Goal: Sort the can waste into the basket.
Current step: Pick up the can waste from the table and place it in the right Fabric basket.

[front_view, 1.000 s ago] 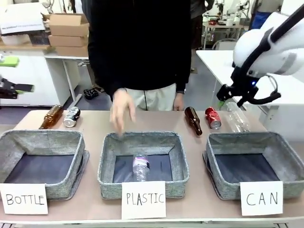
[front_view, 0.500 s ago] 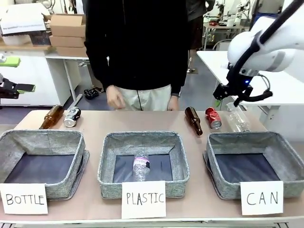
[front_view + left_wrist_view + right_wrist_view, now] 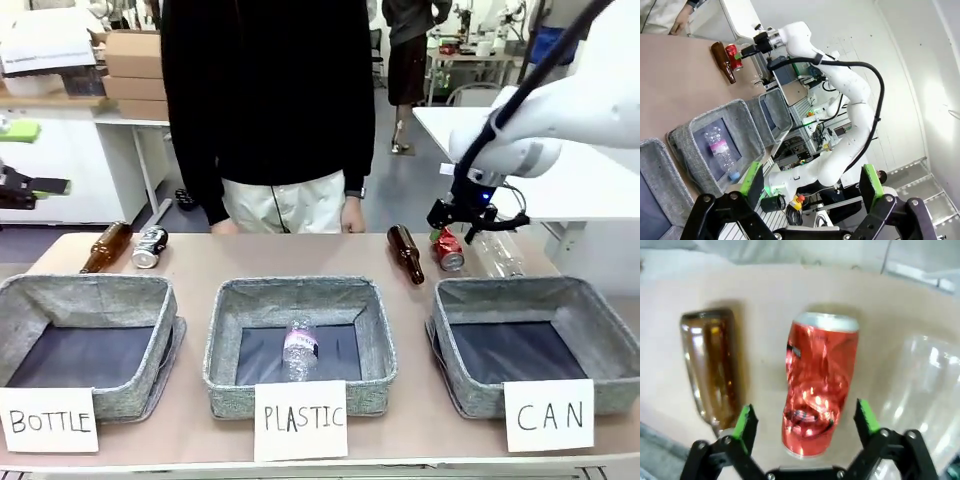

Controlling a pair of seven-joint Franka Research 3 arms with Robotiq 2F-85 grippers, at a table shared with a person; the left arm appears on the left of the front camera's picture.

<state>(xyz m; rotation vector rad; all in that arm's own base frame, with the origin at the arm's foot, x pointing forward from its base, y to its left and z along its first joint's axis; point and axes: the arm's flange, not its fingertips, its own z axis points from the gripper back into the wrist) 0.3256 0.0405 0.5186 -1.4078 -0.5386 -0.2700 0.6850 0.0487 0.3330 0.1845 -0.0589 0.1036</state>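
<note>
The right gripper (image 3: 805, 417) is released, jaws spread either side of the red can (image 3: 820, 380) lying at the tabletop's (image 3: 300, 255) far edge. The left gripper (image 3: 811, 175) is released. The CAN basket (image 3: 600, 320) sits at the near right corner.

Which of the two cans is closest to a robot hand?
The red can: the open right hand hangs right over it, while the dark can lies far off to the left.

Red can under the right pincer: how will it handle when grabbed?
The red can looks dented, so probably thin-walled and light; a squeeze may crumple it further. Lying on its side, it could roll if nudged. Glossy, so possibly slippery.
</note>
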